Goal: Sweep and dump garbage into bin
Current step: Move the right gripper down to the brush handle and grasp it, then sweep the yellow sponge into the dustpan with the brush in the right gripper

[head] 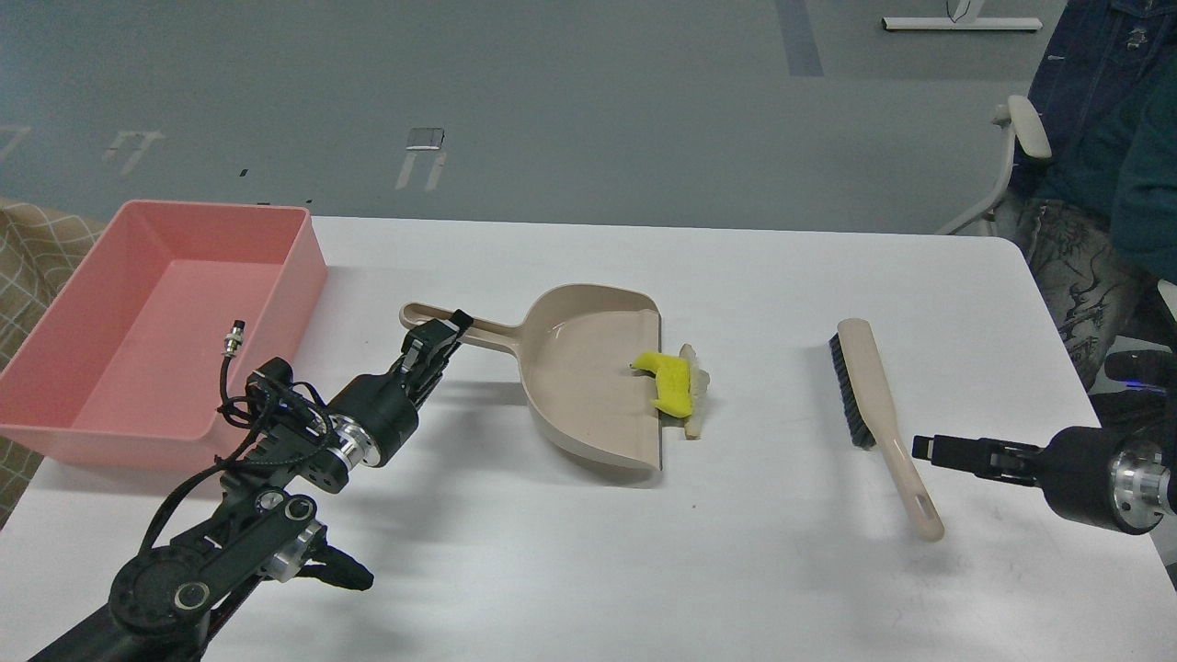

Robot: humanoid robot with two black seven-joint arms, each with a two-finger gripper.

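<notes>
The beige dustpan (575, 368) lies in the middle of the white table, mouth to the right. The yellow chunk (669, 381) rests on its front lip. The pale bread-like slice (697, 393) stands on edge just outside the lip, against the chunk. My left gripper (439, 333) is shut on the dustpan handle (487, 334). The pink bin (138, 322) sits at the far left, with nothing in it. The beige brush (878, 405) lies to the right, bristles facing left. My right gripper (929, 448) hovers just right of the brush handle, seen edge-on.
The white table (552, 552) ends close to the bin on the left and close to my right arm on the right. A white chair (1021, 129) and a person in dark denim (1103, 92) are beyond the far right corner.
</notes>
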